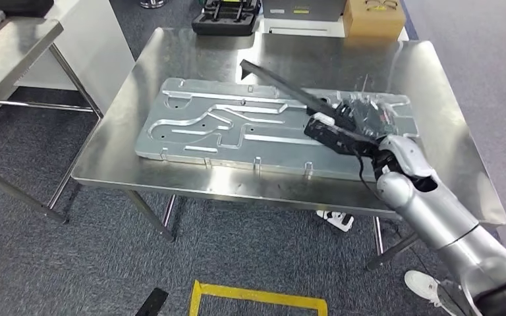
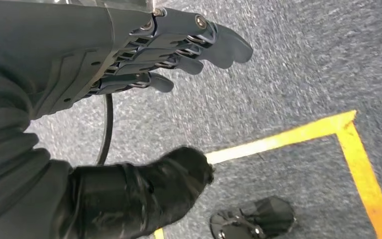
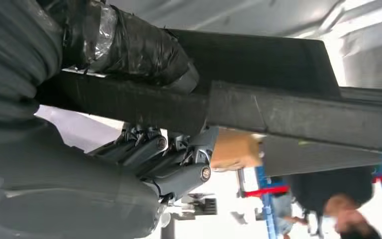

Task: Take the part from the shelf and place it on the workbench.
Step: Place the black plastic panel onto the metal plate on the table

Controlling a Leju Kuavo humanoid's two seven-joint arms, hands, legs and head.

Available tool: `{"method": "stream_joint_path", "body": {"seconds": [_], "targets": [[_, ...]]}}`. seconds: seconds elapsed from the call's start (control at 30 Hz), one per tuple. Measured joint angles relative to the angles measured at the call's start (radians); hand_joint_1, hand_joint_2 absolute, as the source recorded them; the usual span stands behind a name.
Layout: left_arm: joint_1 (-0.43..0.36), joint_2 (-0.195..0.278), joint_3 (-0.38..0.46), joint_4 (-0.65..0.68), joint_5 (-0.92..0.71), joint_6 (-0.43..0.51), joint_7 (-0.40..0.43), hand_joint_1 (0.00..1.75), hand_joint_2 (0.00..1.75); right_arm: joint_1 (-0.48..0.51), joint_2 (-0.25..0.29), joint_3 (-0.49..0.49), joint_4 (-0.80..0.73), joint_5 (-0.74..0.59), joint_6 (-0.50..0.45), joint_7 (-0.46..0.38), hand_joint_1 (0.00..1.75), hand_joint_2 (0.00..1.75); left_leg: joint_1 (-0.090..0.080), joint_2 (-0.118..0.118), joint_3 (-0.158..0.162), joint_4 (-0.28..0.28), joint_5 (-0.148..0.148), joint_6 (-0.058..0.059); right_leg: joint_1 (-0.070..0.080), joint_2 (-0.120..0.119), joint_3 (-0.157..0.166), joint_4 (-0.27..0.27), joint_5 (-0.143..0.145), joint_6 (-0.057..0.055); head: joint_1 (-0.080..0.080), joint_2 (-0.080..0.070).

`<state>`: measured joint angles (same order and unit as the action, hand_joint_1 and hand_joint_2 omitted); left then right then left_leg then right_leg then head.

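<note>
Presently, right hand (image 1: pixel 342 125): fingers (image 3: pixel 179 154) wrapped round a long black angle-section part (image 1: pixel 283 84), held slanted over the grooved aluminium plate (image 1: pixel 224 125) on the steel bench (image 1: pixel 448 112); contact with the plate apparently none, though unclear. Left hand (image 2: pixel 144 55): hanging above grey carpet (image 2: pixel 298 64), fingers (image 2: pixel 199 45) loosely extended, holding nothing.

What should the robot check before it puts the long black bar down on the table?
1. Right hand grips the bar: ok.
2. Bar over the table: ok.
3. Bar clear of the metal plate below it: cannot tell.
4. Left hand holds nothing, fingers apart, over the carpet: ok.
5. Cardboard box at the far edge is away from the bar: ok.
</note>
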<state>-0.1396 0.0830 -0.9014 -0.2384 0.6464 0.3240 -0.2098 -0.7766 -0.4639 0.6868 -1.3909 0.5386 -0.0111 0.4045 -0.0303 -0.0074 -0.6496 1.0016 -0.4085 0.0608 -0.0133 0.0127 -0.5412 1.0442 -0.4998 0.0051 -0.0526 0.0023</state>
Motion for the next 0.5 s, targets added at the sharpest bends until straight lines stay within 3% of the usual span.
{"method": "stream_joint_path", "body": {"seconds": [0.07, 0.17, 0.23, 0.27, 0.33, 0.4, 0.5], "targets": [[-0.002, 0.001, 0.0, 0.0, 0.0, 0.0, 0.0, 0.0, 1.75, -0.01, 0.007, 0.024, -0.003, 0.043, 0.017, 0.006, 1.75, 1.75, 0.003, 0.0, 0.031, -0.016, 0.001, 0.007, -0.001, -0.003, -0.016, 0.047, -0.016, 0.003, 0.001, 0.0], [-0.001, 0.001, 0.0, 0.0, 0.001, 0.0, 0.0, 0.0, 1.75, -0.029, 0.009, 0.048, -0.005, 0.097, 0.039, 0.016, 1.75, 1.75, 0.004, -0.002, 0.057, -0.017, -0.018, 0.012, -0.003, -0.004, -0.125, 0.212, -0.075, 0.011, 0.001, 0.0], [0.005, 0.001, 0.0, 0.0, 0.003, 0.0, 0.0, 0.0, 1.75, -0.032, 0.009, 0.058, -0.005, 0.122, 0.051, 0.025, 1.75, 1.75, 0.006, -0.004, 0.077, -0.013, -0.038, 0.008, -0.007, -0.005, -0.177, 0.244, -0.085, 0.02, 0.001, 0.0], [0.008, 0.001, 0.0, 0.0, 0.004, 0.0, 0.0, 0.0, 1.75, -0.033, 0.009, 0.061, -0.004, 0.129, 0.056, 0.029, 1.75, 1.75, 0.008, -0.005, 0.089, -0.009, -0.051, 0.005, -0.009, -0.005, -0.179, 0.211, -0.061, 0.023, 0.001, 0.0], [0.01, 0.001, 0.0, 0.0, 0.008, 0.001, 0.0, 0.0, 1.75, -0.037, 0.007, 0.066, -0.004, 0.138, 0.064, 0.033, 1.75, 1.75, 0.012, -0.007, 0.111, 0.007, -0.078, -0.005, -0.012, -0.008, -0.161, 0.097, 0.038, 0.027, 0.002, 0.0], [0.009, 0.001, 0.0, 0.0, 0.019, 0.006, 0.0, 0.0, 1.75, -0.041, 0.007, 0.07, -0.002, 0.146, 0.074, 0.033, 1.75, 1.75, 0.014, -0.008, 0.115, 0.022, -0.1, -0.018, -0.009, -0.009, -0.151, 0.026, 0.1, 0.017, 0.0, 0.0], [0.011, 0.002, 0.001, 0.0, 0.047, 0.01, -0.011, 0.0, 1.75, -0.037, 0.004, 0.074, -0.003, 0.158, 0.087, 0.034, 1.75, 1.75, 0.015, -0.007, 0.114, 0.028, -0.112, -0.037, -0.003, -0.005, -0.145, 0.016, 0.106, -0.007, -0.001, 0.0]]}}
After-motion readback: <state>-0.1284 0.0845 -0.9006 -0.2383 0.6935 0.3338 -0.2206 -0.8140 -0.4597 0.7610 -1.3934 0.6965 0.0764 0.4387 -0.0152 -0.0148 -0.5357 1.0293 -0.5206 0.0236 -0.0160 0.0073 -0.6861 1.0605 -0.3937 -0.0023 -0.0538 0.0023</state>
